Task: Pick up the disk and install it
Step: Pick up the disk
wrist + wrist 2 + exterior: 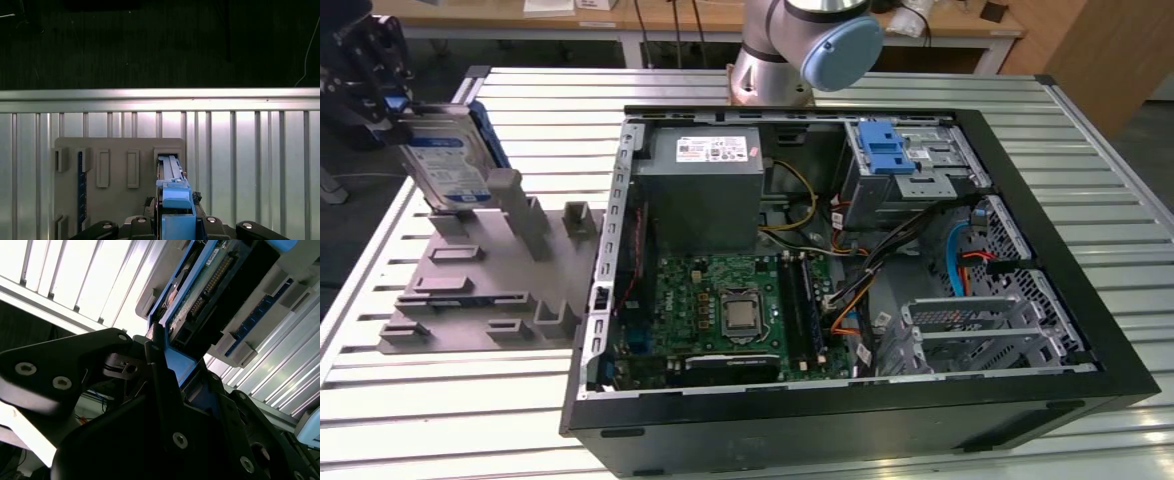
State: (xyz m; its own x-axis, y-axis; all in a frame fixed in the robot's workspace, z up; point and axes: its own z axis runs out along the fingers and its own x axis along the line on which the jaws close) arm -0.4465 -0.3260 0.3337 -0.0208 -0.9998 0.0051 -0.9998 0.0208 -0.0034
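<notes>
Half done at best, judging by how things lie: picked up, not yet installed.

Nearest, in the second wrist view, the black gripper (185, 370), clamped tight on the flat rectangular silver metal disk (200, 297) by the blue plastic carrier bracket framing it. One finger on each side of the blue edge, no gap to either. Held upright, on its edge.

Just beyond, in the first wrist view, the grey plastic holder block (115, 150) with its row of slots and posts. Hard to tell whether the disk's lower edge rests in its slot or hangs just clear. In the exterior view, at the exterior view's left, white-and-blue label toward the camera, lower part overlapping the grey posts.

Under the block, the ribbed silver metal desk (454, 400).

Farther off, toward the exterior view's right, the open black computer case (854, 425), well apart from the disk. Inside, a green motherboard (720, 300), a big grey power supply box (707, 180) and, at the far corner, the bare metal drive bay (927, 185) topped by a blue plastic latch piece (881, 150).

No drive seated in that bay, so far as can be seen. Left to do, apparently: the installing itself.
</notes>
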